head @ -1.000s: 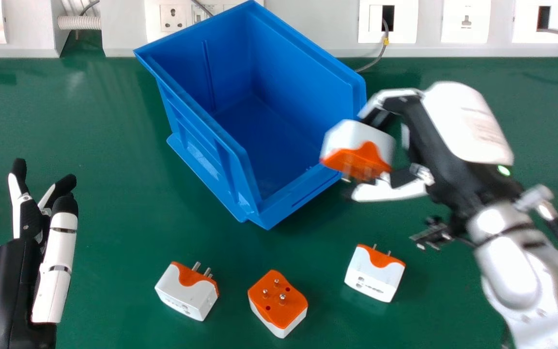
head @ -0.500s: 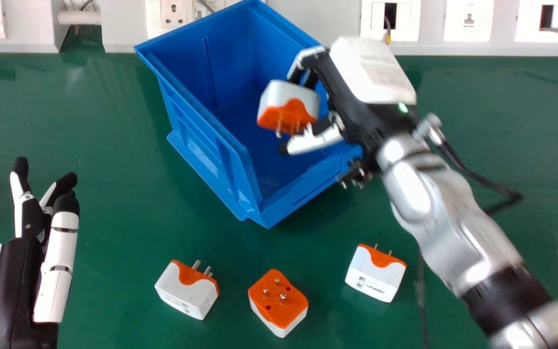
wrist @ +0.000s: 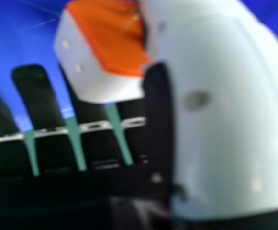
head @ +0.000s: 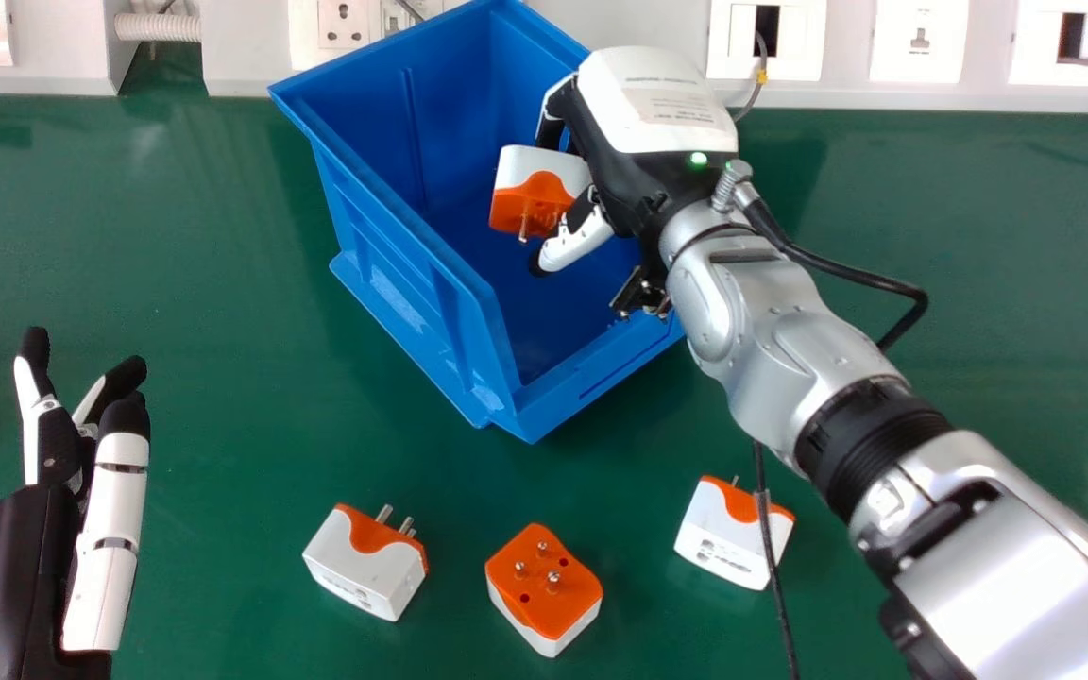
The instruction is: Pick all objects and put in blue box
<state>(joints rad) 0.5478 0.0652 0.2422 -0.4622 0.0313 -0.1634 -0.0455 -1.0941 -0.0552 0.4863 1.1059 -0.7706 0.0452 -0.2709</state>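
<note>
Right robot hand [head: 618,168] moved over blue box [head: 450,113] | part-closed, pinching adapter [head: 530,194]

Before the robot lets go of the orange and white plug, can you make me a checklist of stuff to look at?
1. Held plug gripped by the right hand: ok.
2. Held plug over the open blue box: ok.
3. Left hand away from the box: ok.
4. Held plug will land pins down: cannot tell.
5. All the other plugs in the box: not ok. A left one, a middle one and a right one are on the table.
</note>
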